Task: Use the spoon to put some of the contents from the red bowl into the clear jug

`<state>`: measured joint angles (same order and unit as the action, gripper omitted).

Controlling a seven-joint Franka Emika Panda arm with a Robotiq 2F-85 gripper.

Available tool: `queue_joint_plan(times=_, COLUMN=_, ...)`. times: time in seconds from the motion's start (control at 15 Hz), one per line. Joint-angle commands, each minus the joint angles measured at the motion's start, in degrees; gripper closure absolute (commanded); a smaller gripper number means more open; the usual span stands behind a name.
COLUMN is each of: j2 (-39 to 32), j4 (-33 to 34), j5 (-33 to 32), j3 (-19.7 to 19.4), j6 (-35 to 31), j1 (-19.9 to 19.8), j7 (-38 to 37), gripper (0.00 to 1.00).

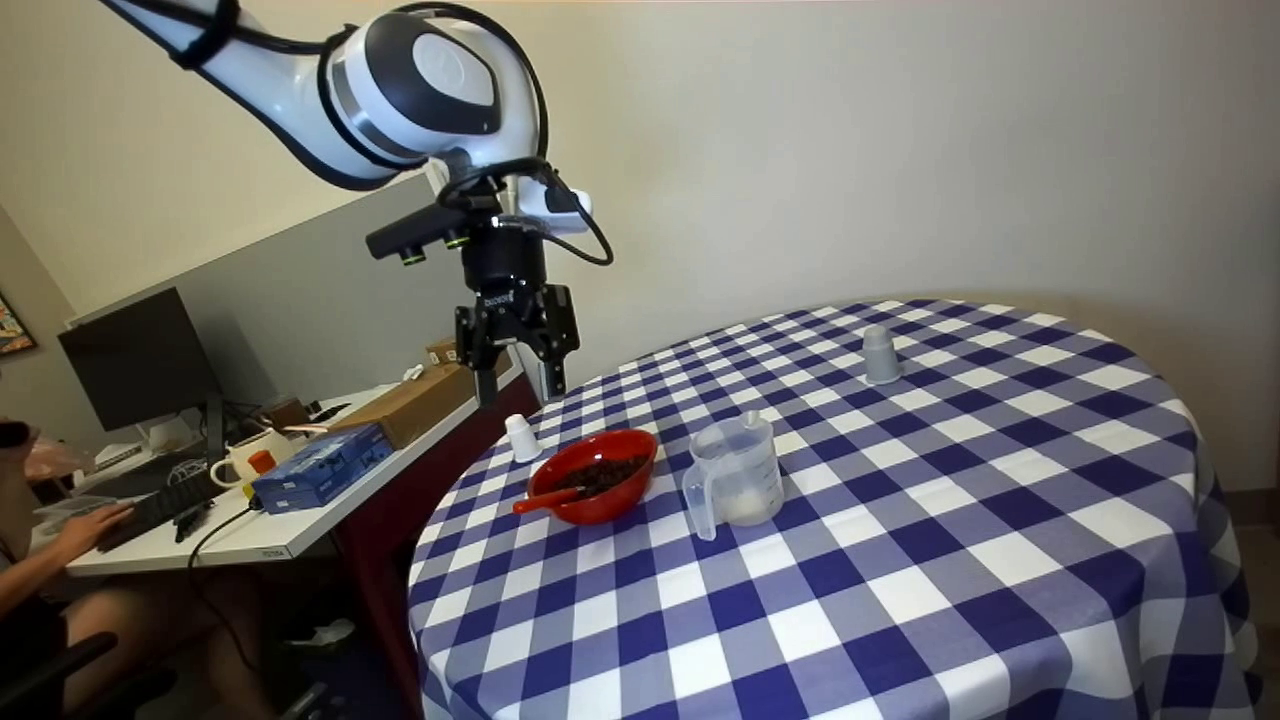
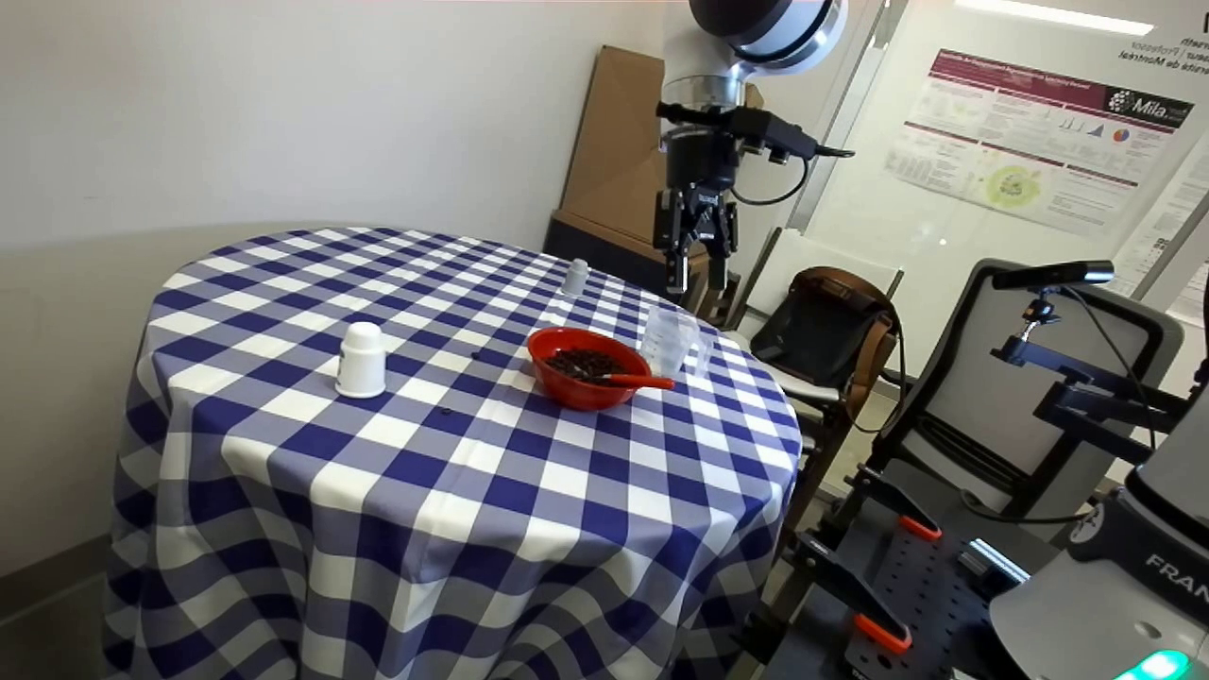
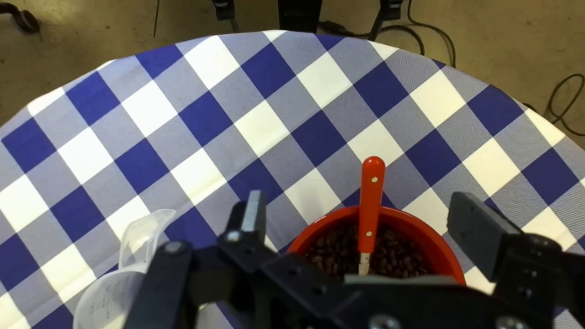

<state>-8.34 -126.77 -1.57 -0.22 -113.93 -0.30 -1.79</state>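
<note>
The red bowl (image 1: 625,505) stands upright on the table and holds dark beans (image 3: 336,251). It shows in both exterior views (image 2: 578,393) and in the wrist view (image 3: 438,256). A spoon (image 3: 371,205) rests in it, its red handle over the rim (image 1: 545,500) (image 2: 644,382); its head is hidden. The clear jug (image 1: 738,470) stands upright beside the bowl (image 2: 667,342), at the lower left in the wrist view (image 3: 107,292); something pale shows at its bottom. My gripper (image 1: 520,385) (image 2: 697,277) is open and empty, above the table and apart from bowl and spoon (image 3: 361,224).
A white cup-shaped object (image 1: 881,356) stands far from the bowl, and another (image 1: 522,439) stands near it; both show in both exterior views (image 2: 362,361) (image 2: 575,279). A checked cloth (image 2: 406,430) covers the round table. A desk (image 1: 330,500) with boxes stands beside it.
</note>
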Motion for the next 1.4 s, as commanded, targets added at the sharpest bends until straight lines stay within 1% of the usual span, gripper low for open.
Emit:
queue_joint_plan(times=0.0, j2=-2.92, j4=2.58, j5=1.33, j3=0.21, j6=1.55, j1=0.33, j7=-1.41, gripper=0.0)
queue_joint_plan(times=0.93, j2=-8.67, j4=2.71, j5=3.22, j3=1.32, j6=-0.95, j1=0.92, j7=-1.21, gripper=0.0)
queue_joint_plan(times=1.33, j2=-10.25, j4=2.29, j5=2.53, j3=1.38, j6=-2.65, j1=1.52, j7=-2.33, gripper=0.0)
